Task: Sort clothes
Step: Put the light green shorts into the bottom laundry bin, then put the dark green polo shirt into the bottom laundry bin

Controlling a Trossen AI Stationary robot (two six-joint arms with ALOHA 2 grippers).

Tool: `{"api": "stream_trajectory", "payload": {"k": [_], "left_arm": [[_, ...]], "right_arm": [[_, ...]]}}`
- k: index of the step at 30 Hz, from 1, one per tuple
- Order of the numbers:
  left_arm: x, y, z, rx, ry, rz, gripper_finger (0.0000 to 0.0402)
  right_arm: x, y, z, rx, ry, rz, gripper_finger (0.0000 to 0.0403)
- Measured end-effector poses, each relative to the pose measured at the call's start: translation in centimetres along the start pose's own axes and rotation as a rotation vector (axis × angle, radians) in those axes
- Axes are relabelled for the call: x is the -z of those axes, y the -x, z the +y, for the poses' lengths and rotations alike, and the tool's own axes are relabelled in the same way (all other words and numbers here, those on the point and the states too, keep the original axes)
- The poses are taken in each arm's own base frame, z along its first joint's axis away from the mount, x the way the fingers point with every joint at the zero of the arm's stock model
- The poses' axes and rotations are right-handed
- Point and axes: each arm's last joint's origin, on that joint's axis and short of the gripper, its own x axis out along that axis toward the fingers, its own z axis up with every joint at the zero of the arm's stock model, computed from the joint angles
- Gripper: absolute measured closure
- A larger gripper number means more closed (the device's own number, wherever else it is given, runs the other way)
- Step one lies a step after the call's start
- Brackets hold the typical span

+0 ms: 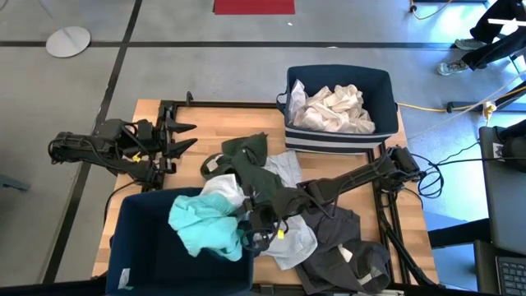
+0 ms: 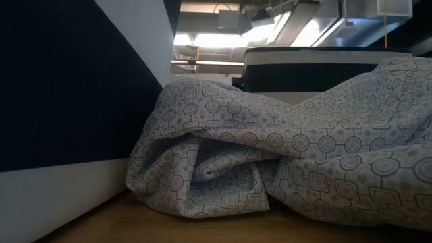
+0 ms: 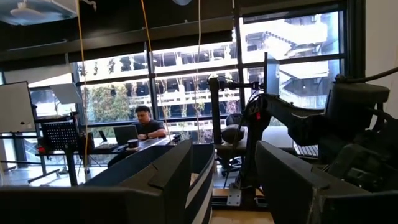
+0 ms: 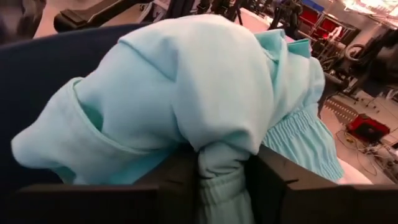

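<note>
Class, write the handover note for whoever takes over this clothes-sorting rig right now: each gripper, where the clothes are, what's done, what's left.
Right gripper: fingers opening on the teal garment, letting it go over the near navy bin.
Left gripper: fingers open, empty, waiting at the table's left side.
Done: the white and cream clothes lie in the far bin.
Left: finish releasing the teal garment into the near bin, then sort the pile on the table: the dark olive garment, the light grey pieces and the dark grey pieces.
</note>
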Motion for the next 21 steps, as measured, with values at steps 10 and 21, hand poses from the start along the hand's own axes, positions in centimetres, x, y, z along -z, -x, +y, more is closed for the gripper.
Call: {"api": "stream_trajectory", "payload": {"k": [10,21], "left_arm": [[0.2,0.0,0.0,0.003,-0.004,0.017,0.0235],[0.6,-0.2,-0.2,0.009,0.007,0.053,0.0235]], "right_arm": [[-0.6,0.9,0.2,0.092,-0.038,0.065,0.0172],[-6.4,7.6,1.4,0.345,0.016,0.322,0.0145]]}}
